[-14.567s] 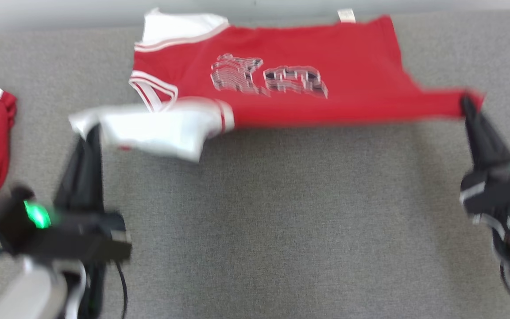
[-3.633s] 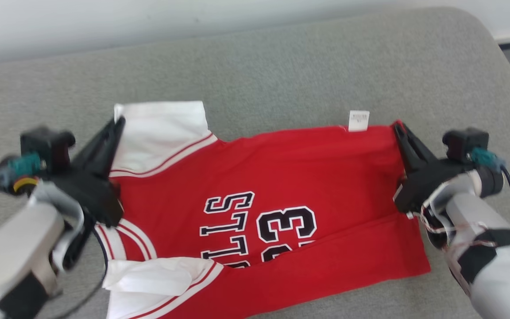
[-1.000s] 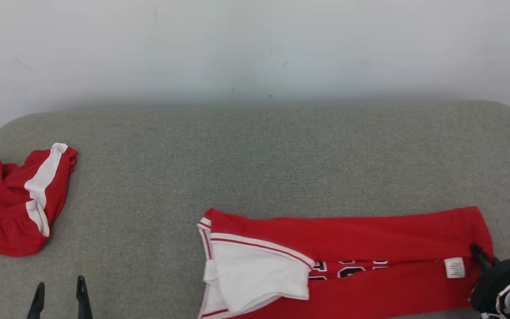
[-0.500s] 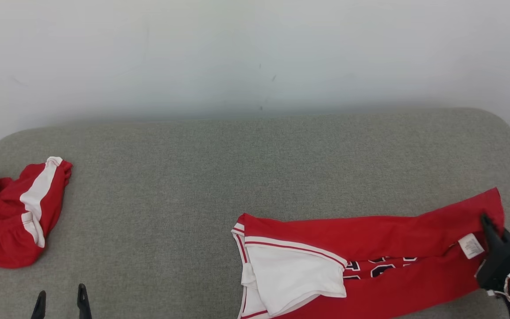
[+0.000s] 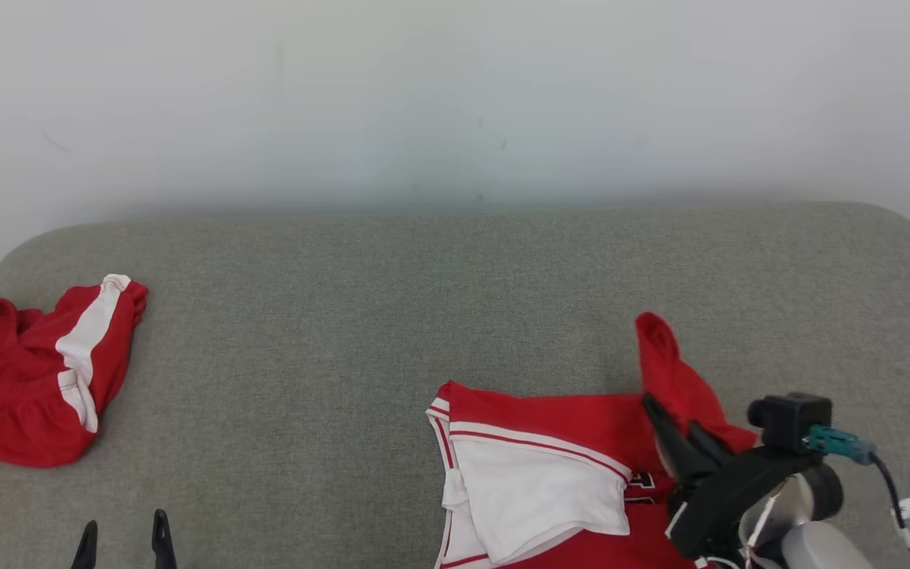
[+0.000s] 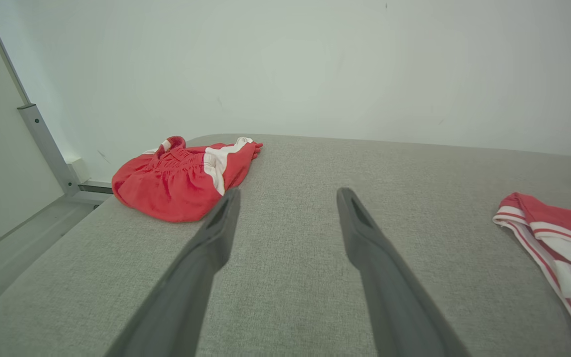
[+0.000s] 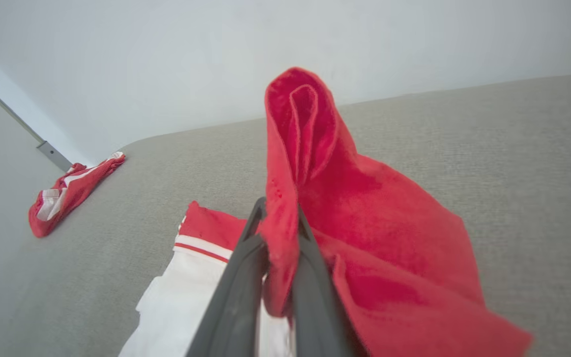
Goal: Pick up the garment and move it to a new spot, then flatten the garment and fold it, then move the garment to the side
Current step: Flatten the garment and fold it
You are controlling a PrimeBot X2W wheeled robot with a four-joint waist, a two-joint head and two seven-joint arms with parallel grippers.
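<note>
Bearing garment (image 5: 550, 411), grey cushion (image 5: 344, 356), pale wall (image 5: 455, 95)

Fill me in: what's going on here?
The robot is folding a red basketball jersey on a grey cushion. Its right claw is shut on the jersey's red end and holds it raised above the rest, which lies flat with a white sleeve on top. The left claw hangs open and empty over the cushion's near side. A pair of red shorts with a white stripe lies crumpled at the far left.
</note>
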